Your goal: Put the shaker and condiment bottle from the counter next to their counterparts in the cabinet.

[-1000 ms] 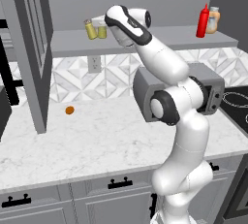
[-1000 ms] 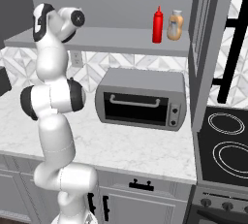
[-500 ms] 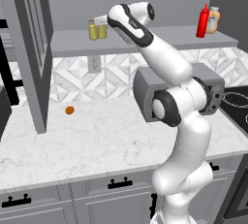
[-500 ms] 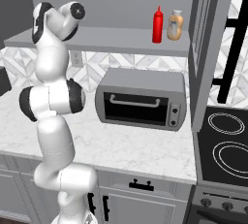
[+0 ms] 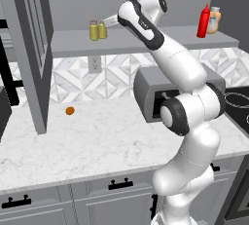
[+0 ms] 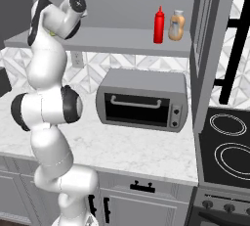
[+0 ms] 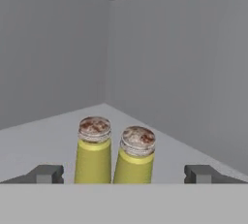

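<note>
Two identical olive-yellow shakers (image 5: 94, 30) (image 5: 102, 29) stand upright side by side, touching or nearly so, at the left end of the cabinet shelf (image 5: 146, 46). I cannot tell which one came from the counter (image 5: 97, 141). My gripper (image 5: 109, 23) hovers just right of them, open and holding nothing. In the hand view both shakers (image 7: 93, 152) (image 7: 135, 157) stand close ahead between the spread fingertips (image 7: 46, 173) of the gripper (image 7: 123, 173). The red condiment bottle (image 5: 204, 22) (image 6: 158, 24) stands beside the squat orange-tan bottle (image 5: 214, 20) (image 6: 176, 25) at the shelf's right end.
A grey toaster oven (image 6: 141, 100) sits on the counter under the shelf. A small orange ball (image 5: 70, 110) lies on the marble at the left. The open cabinet door (image 5: 34, 48) hangs at the left, another panel (image 6: 207, 49) at the right. A stove (image 6: 227, 146) borders the counter.
My hand has drawn back a little to the right, away from the two shakers, with its jaws still wide. The left shaker, tilted before, now stands upright; the other shaker and the bottles have not moved.
</note>
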